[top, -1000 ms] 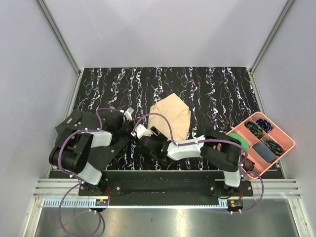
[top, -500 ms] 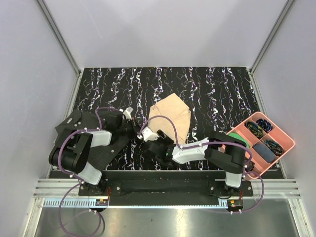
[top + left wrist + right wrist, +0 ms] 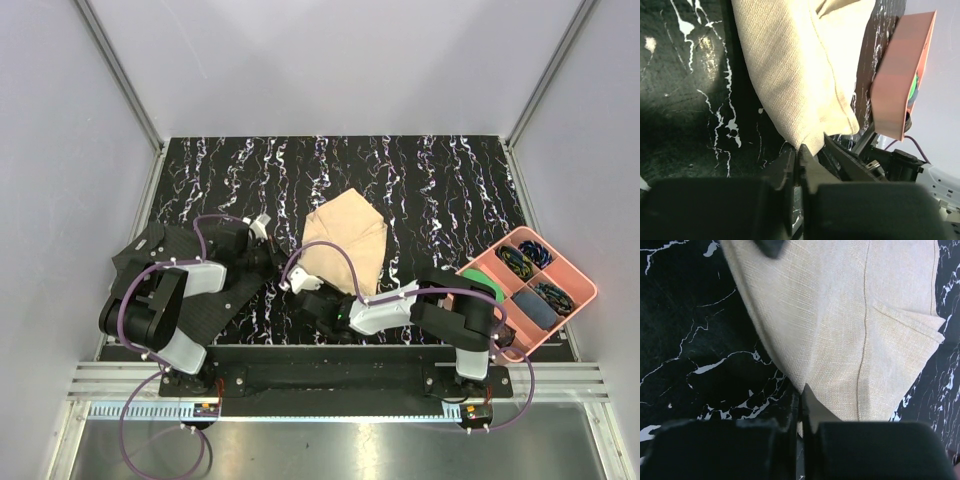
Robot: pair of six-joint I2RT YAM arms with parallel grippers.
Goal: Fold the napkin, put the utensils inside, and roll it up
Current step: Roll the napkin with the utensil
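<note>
You're early in the job, by my reading. The napkin (image 3: 346, 238) lies in the middle of the overhead view on the black marbled surface (image 3: 440, 180). It already shows more than one layer: the right wrist view has a hemmed flap (image 3: 907, 322) doubled over at its right side. So some folding looks done, though I can't say whether it's the fold you want.

The right jaws are pressed together on the napkin's lower edge, between its corners, with a pale sliver of cloth between them at the bottom centre of that wrist view. The left jaws are pressed nearly together too, with only a thin slit between them, and they seem to pinch the napkin's lower-left corner.

The utensils don't show in any view — under the cloth, behind an arm or off frame, I can't tell. The pink tray (image 3: 564, 262) at the right edge of the overhead view holds its own small items, and as far as I can make out the utensils aren't among them.

What's left, as I judge it: finish or straighten the fold, find the utensils and lay them inside, then roll — none of the rolling has begun
</note>
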